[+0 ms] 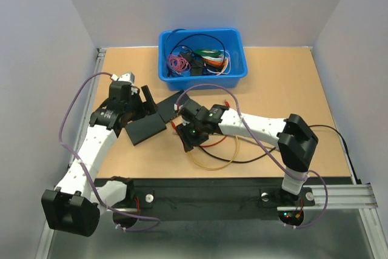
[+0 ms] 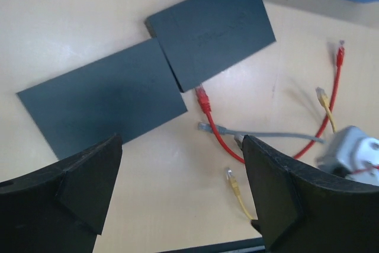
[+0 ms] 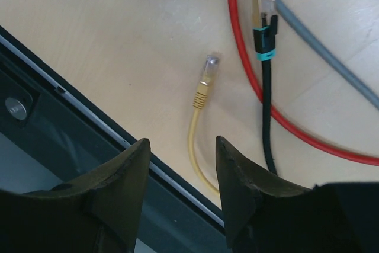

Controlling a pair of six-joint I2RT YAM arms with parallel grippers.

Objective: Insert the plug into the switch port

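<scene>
Left fingers (image 2: pixel 89 188): wide apart and holding nothing, hovering at 6 o'clock of the switch boxes.
Right fingers (image 3: pixel 118 188): part-way apart, straddling the yellow cable (image 3: pixel 192 140) behind its plug; I see no contact.
Yellow plug (image 3: pixel 206 81): flat on the surface (image 1: pixel 291 89), at 12 o'clock from the right fingers, clear tip pointing to 12 o'clock, in no port.
Switch: two dark flat boxes, near box (image 2: pixel 106 105) and far box (image 2: pixel 213 34), touching, at 10 o'clock from the right fingers in the top view; their ports are not visible.
Neighbours: black cable (image 3: pixel 265 34) and red cable (image 3: pixel 240 51) lie near, at 2 o'clock of the yellow plug.
Risk, grip: pinching the cord instead of the plug body would likely let the plug droop or twist, so it meets the port crooked.
Risk, snag: the red loop may drag along.
Risk, switch: unbraced, a box could slide when pushed.
</scene>
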